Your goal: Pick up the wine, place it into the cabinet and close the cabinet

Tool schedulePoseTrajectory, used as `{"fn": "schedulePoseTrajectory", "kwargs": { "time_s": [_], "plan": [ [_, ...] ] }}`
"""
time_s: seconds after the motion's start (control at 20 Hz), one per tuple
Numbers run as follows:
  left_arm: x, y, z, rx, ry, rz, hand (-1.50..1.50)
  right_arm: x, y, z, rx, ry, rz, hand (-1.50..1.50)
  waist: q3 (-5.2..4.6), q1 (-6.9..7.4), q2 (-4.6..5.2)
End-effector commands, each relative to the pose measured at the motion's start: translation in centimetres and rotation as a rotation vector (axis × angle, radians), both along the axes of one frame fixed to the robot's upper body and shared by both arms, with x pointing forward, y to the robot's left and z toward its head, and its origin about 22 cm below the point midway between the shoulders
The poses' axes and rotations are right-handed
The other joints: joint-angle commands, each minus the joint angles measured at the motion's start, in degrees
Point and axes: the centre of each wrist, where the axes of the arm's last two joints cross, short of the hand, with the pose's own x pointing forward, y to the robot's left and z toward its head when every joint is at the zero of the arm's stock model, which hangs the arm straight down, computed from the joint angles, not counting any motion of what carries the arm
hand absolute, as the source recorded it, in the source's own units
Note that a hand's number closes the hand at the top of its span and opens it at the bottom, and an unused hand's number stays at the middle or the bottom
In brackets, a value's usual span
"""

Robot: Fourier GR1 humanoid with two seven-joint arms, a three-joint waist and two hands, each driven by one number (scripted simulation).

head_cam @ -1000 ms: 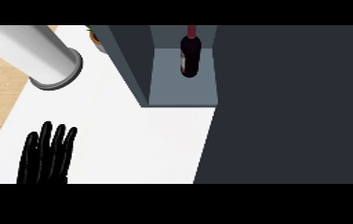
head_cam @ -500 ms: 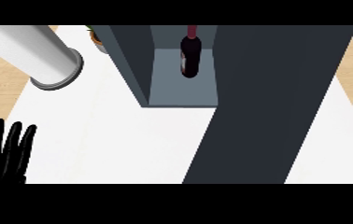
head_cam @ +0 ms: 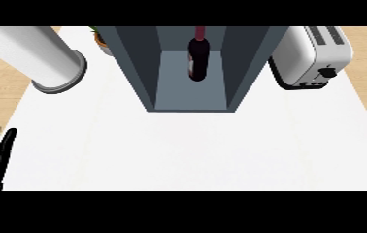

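One white counter [head_cam: 186, 149] bears open cabinet [head_cam: 190, 96]; toaster [head_cam: 315, 57] right.

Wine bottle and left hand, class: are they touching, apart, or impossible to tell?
Apart. The head view shows the wine bottle standing inside the cabinet, while the left hand sits at the view's lower-left edge, with white counter between them.

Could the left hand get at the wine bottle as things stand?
Probably yes: the cabinet front looks open and the white counter before it is bare. But the left hand sits far off at the left edge; the wine bottle stands deep inside.
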Motion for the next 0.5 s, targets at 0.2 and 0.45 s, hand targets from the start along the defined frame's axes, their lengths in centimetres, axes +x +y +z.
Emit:
{"fn": "schedulePoseTrajectory", "kwargs": {
  "time_s": [0.2, 0.45],
  "plan": [
    [1.2, 2.0, 0.9, -0.03, -0.001, -0.024, -1.5, -1.3, 4.3, 1.7, 0.033, -0.135, 0.085, 1.5, -0.07, 0.43, 0.36],
    [1.3, 1.7, 0.9, -0.046, -0.003, -0.065, -1.5, 0.0, 5.9, 1.8, 0.039, -0.169, 0.02, 1.5, -0.04, 0.92, 0.39]
  ]
}}
